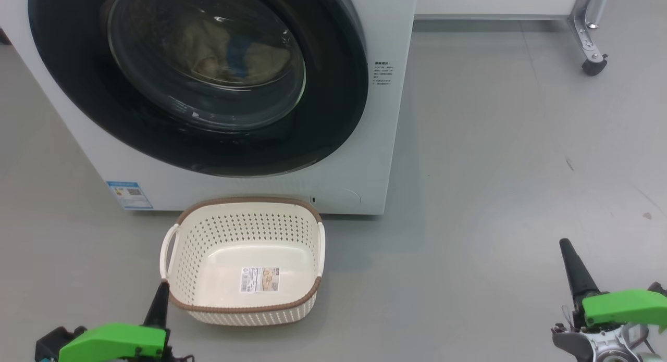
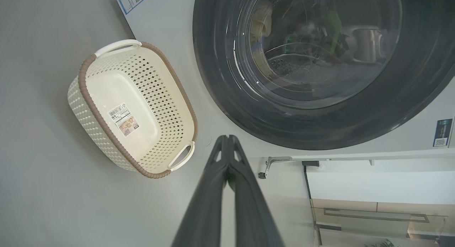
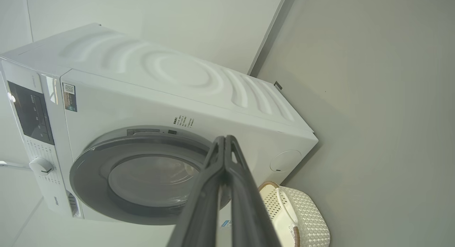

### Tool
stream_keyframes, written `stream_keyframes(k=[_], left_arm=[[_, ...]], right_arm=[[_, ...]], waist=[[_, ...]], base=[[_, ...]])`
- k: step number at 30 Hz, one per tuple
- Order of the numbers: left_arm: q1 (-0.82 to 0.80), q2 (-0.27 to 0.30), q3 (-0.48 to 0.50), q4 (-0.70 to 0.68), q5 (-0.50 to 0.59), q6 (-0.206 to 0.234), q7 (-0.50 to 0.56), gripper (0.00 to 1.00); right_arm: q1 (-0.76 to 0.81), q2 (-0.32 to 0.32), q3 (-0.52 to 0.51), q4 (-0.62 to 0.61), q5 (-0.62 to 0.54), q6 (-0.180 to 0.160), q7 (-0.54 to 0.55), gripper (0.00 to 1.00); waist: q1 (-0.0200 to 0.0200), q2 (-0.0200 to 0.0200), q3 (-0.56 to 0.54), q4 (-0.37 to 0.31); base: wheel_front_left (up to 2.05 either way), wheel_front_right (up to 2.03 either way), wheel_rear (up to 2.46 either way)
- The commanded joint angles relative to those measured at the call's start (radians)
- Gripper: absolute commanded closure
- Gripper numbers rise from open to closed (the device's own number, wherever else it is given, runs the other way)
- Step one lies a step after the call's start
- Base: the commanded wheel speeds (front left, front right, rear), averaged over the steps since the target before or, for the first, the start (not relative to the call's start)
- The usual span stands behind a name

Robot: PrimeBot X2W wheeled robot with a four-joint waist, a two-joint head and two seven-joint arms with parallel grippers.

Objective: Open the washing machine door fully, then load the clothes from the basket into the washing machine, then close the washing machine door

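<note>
The white washing machine [image 1: 365, 143] stands ahead with its round black-rimmed door [image 1: 333, 91] shut flat against the front. Through the glass I see the pale clothes [image 1: 219, 49] with a blue patch lying inside the drum. The cream basket [image 1: 245, 304] sits on the floor just in front of the machine, holding nothing but its label sticker. My left gripper [image 1: 162, 286] is shut, its tip beside the basket's near left corner. My right gripper [image 1: 565, 245] is shut and holds nothing, low at the right, far from the machine. The door [image 3: 89, 176] and basket [image 3: 309, 218] also appear in the right wrist view.
Grey floor [image 1: 495, 169] stretches open to the right of the machine. A metal leg with a castor [image 1: 594, 65] stands at the far right under a white unit. A blue label sticker [image 1: 129, 194] is on the machine's lower left front.
</note>
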Motion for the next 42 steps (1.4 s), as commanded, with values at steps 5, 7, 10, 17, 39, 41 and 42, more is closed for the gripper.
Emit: stream_keyframes(k=[5,7,10,17,39,41,42], left_arm=[[-0.049,0.005,0.052,-0.038,-0.073,-0.012,0.019,1.00],[-0.050,0.005,0.058,-0.039,-0.094,-0.013,0.024,1.00],[-0.050,0.004,0.068,-0.040,-0.126,-0.015,0.033,1.00],[-0.051,0.003,0.087,-0.042,-0.191,-0.018,0.050,1.00],[-0.054,0.000,0.131,-0.047,-0.340,-0.024,0.088,1.00],[-0.054,0.000,0.131,-0.047,-0.340,-0.024,0.088,1.00],[-0.054,0.000,0.131,-0.047,-0.340,-0.024,0.088,1.00]], right_arm=[[-0.072,-0.026,0.011,-0.018,0.081,-0.002,0.018,1.00],[-0.076,-0.027,0.011,-0.015,0.104,-0.002,0.022,1.00],[-0.083,-0.027,0.011,-0.009,0.139,-0.002,0.028,1.00],[-0.096,-0.028,0.011,0.002,0.208,-0.003,0.041,1.00],[-0.127,-0.028,0.008,0.029,0.368,-0.003,0.073,1.00],[-0.127,-0.028,0.007,0.029,0.367,-0.003,0.073,1.00],[-0.127,-0.027,0.007,0.029,0.367,-0.003,0.073,1.00]], waist=[[0.0000,0.0000,0.000,-0.001],[0.0000,0.0000,0.000,-0.002],[0.0000,0.0000,-0.001,-0.003],[0.0000,0.0000,-0.001,-0.004],[-0.0001,0.0000,-0.002,-0.008],[-0.0001,0.0000,-0.002,-0.008],[-0.0001,0.0000,-0.002,-0.008]], base=[[0.00,0.00,0.00],[0.00,0.00,0.00],[0.00,0.00,0.00],[0.00,0.00,0.00],[0.00,0.00,0.00],[0.00,0.00,0.00],[0.00,0.00,0.00]])
